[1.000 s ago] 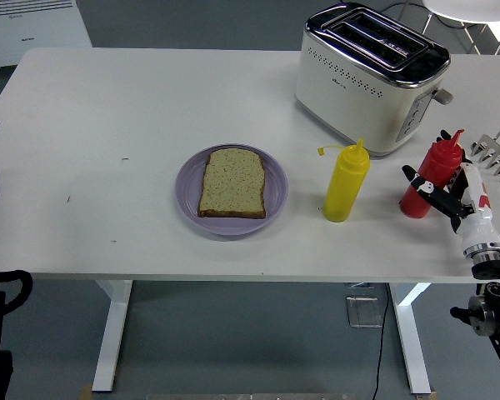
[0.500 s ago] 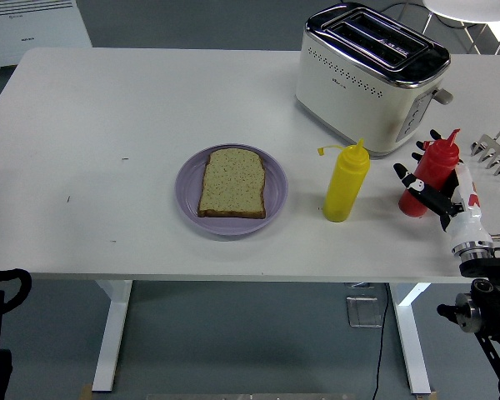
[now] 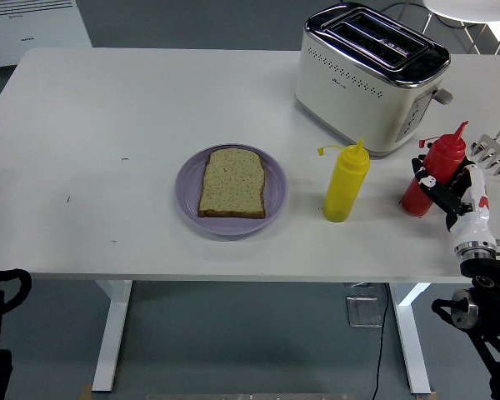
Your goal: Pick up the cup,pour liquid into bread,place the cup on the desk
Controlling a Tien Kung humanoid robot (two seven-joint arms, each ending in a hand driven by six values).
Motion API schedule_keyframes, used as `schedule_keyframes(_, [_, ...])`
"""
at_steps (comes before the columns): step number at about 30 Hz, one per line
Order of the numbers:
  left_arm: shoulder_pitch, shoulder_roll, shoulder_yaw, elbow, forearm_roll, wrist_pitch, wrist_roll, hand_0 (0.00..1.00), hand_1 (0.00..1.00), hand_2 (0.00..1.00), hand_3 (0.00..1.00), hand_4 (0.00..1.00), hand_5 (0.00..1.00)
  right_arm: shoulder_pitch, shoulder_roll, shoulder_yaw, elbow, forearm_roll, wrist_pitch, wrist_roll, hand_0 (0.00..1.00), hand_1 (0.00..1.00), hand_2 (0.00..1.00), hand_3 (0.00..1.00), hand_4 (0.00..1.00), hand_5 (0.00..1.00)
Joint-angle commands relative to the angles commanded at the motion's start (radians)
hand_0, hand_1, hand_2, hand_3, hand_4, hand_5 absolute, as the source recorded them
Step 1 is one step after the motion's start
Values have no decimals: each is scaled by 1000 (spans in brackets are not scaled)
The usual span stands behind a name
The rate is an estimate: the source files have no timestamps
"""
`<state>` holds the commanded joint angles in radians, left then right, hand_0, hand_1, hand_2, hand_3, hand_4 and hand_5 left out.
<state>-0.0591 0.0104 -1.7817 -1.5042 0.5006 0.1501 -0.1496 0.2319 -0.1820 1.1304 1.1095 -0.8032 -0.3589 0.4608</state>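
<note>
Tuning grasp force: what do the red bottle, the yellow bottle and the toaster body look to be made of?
Red bottle: looks like soft squeeze plastic, slightly glossy, with a moulded nozzle tip. Yellow bottle: same kind, opaque plastic, its small cap hanging off the nozzle. Toaster: cream painted or plastic shell with a mirror-like chrome top, likely metal.

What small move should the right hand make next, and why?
Probably lift the red plastic squeeze bottle and carry it toward the slice of brown bread on the purple plate: the right hand appears closed around the bottle, which stands tilted on the white table.
</note>
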Motion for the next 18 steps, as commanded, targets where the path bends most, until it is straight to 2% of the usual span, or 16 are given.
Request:
schedule_keyframes(9, [0,0,-1,0,0,0,0,799,761,753,730,452,998,-4,-1,15,20,95,9,8,353,361,432,504,605,29])
schedule_keyframes(17, [-1,0,-3,-1,0,0,0,799,761,754,730,451,998,-12,-19,66,101,82,-14,-6,341,347,415,505,578,28])
schedule_keyframes(18, [-1,1,-3,-1,1,0,0,799,761,754,731,452,998,-13,-25,76,122,69,-22,-10,316,306,405,505,552,23])
